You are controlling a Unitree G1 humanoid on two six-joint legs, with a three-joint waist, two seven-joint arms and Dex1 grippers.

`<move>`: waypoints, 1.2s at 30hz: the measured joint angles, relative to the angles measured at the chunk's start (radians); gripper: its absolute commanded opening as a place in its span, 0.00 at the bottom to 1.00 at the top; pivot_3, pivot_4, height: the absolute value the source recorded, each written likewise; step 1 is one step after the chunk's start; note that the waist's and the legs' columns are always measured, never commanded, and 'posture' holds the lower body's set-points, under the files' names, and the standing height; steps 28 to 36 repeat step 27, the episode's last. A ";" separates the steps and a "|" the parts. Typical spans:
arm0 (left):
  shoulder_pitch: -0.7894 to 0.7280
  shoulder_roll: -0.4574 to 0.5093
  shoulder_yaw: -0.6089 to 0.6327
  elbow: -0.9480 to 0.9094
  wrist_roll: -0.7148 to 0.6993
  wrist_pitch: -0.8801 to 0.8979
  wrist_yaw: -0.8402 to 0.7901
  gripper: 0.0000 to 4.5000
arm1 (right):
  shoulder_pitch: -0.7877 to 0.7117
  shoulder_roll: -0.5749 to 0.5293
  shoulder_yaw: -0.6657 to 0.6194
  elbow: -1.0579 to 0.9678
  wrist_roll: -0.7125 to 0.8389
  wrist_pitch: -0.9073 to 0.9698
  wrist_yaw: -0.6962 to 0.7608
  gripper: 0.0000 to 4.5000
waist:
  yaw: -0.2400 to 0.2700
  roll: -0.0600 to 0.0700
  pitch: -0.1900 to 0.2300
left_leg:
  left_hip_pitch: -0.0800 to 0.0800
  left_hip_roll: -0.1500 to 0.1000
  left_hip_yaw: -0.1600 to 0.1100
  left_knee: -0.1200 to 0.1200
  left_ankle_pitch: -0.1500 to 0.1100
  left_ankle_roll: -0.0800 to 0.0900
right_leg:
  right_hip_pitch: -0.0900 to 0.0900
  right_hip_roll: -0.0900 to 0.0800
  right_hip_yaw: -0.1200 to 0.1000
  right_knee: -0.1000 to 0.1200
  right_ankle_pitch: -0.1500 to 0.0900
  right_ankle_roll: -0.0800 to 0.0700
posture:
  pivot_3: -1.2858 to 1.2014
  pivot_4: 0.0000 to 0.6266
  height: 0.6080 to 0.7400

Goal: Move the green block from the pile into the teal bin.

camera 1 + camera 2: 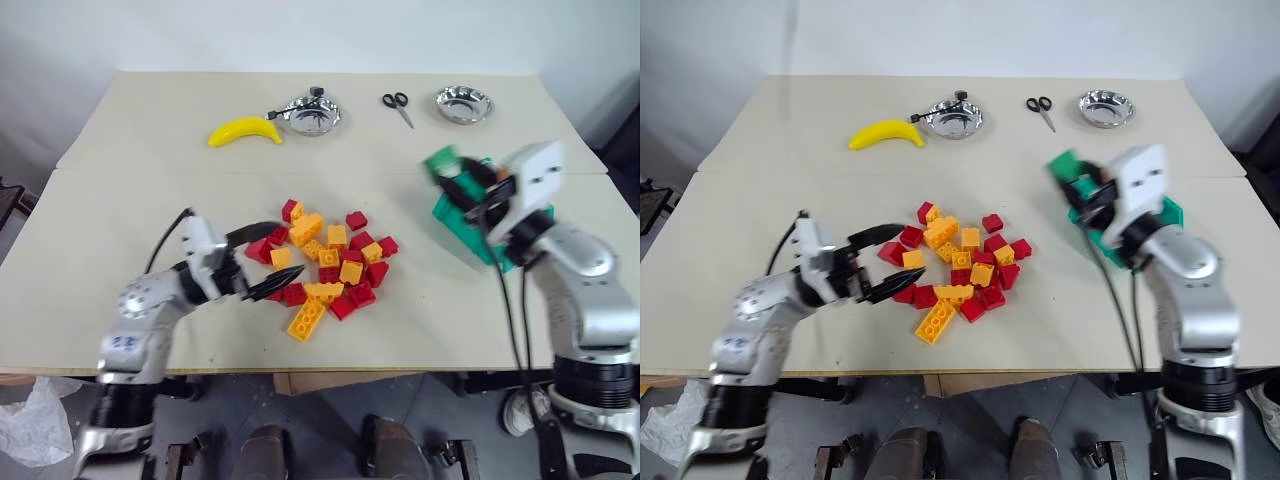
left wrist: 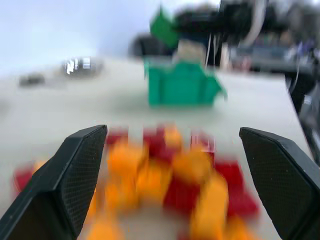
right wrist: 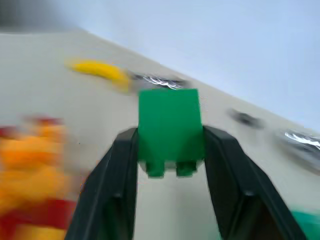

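Note:
The green block (image 3: 170, 125) is in the air, with my right gripper (image 3: 170, 136) shut on its two sides. In the head views the green block (image 1: 440, 163) hangs just over the left end of the teal bin (image 1: 447, 210), which stands on the table's right side and is partly hidden by my right arm. The pile (image 1: 325, 265) of red and yellow-orange bricks lies mid-table. My left gripper (image 1: 292, 249) stands open at the pile's left edge, low over the table, its fingers (image 2: 80, 165) wide apart with nothing between them.
A yellow banana (image 1: 245, 131), a silver bowl (image 1: 310, 115) with a dark clip, black scissors (image 1: 397, 105) and a second silver bowl (image 1: 464, 103) lie along the far side. The table's front edge (image 1: 300, 370) runs close below the pile.

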 measured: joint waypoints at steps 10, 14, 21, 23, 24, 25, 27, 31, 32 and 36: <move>-0.040 -0.046 -0.068 0.090 0.058 -0.056 0.020 1.00 | 0.000 -0.081 0.018 0.219 -0.104 -0.030 -0.032 0.71 | -0.026 0.000 0.000 | 0.003 0.000 0.003 -0.002 0.000 0.000 | 0.000 0.000 0.002 0.000 0.000 0.000 | 0.52 0.24 1.00; -0.034 0.006 -0.065 0.091 0.072 -0.064 0.000 1.00 | 0.028 -0.081 0.009 0.196 -0.069 -0.061 0.009 0.99 | -0.024 0.000 0.000 | 0.003 0.000 0.002 -0.002 0.000 0.000 | 0.000 0.000 0.001 0.000 0.000 0.000 | 0.52 0.24 1.00; 0.056 0.168 -0.001 0.163 0.101 -0.177 -0.087 1.00 | 0.300 -0.055 -0.087 -0.027 0.249 -0.234 0.363 0.99 | -0.003 0.000 0.000 | 0.003 0.001 0.002 -0.002 0.000 0.000 | 0.001 0.000 0.001 -0.001 0.000 0.000 | 0.52 0.24 1.00; 0.080 0.204 0.030 0.196 0.118 -0.206 -0.090 1.00 | 0.397 -0.059 -0.066 -0.086 0.295 -0.217 0.435 0.99 | 0.001 0.000 0.000 | 0.003 0.001 0.002 -0.001 0.000 0.001 | 0.002 0.000 0.001 -0.001 0.000 0.000 | 0.52 0.24 1.00; 0.087 0.214 0.044 0.207 0.120 -0.218 -0.089 1.00 | 0.436 -0.065 -0.050 -0.096 0.293 -0.224 0.463 0.99 | 0.003 0.000 0.000 | 0.003 0.001 0.002 0.000 -0.001 0.001 | 0.003 0.000 0.001 -0.001 0.000 0.000 | 0.52 0.24 1.00; 0.096 0.223 0.058 0.213 0.121 -0.226 -0.086 1.00 | 0.494 -0.082 -0.028 -0.101 0.280 -0.258 0.511 0.99 | 0.006 0.000 0.000 | 0.003 0.001 0.001 0.000 -0.001 0.001 | 0.003 0.000 0.001 -0.002 0.000 0.000 | 0.52 0.24 1.00; 0.123 0.234 0.091 0.219 0.120 -0.237 -0.082 1.00 | 0.593 -0.100 0.003 -0.085 0.239 -0.336 0.590 0.99 | 0.011 0.000 0.000 | 0.004 0.001 0.002 0.000 -0.001 0.002 | 0.003 0.000 0.001 -0.002 0.000 0.001 | 0.52 0.24 1.00; 0.123 0.234 0.091 0.219 0.120 -0.237 -0.082 1.00 | 0.593 -0.100 0.003 -0.085 0.239 -0.336 0.590 0.99 | 0.011 0.000 0.000 | 0.004 0.001 0.002 0.000 -0.001 0.002 | 0.003 0.000 0.001 -0.002 0.000 0.001 | 0.52 0.24 1.00; 0.123 0.234 0.091 0.219 0.120 -0.237 -0.082 1.00 | 0.593 -0.100 0.003 -0.085 0.239 -0.336 0.590 0.99 | 0.011 0.000 0.000 | 0.004 0.001 0.002 0.000 -0.001 0.002 | 0.003 0.000 0.001 -0.002 0.000 0.001 | 0.52 0.24 1.00; 0.123 0.234 0.091 0.219 0.120 -0.237 -0.082 1.00 | 0.593 -0.100 0.003 -0.085 0.239 -0.336 0.590 0.99 | 0.011 0.000 0.000 | 0.004 0.001 0.002 0.000 -0.001 0.002 | 0.003 0.000 0.001 -0.002 0.000 0.001 | 0.52 0.24 1.00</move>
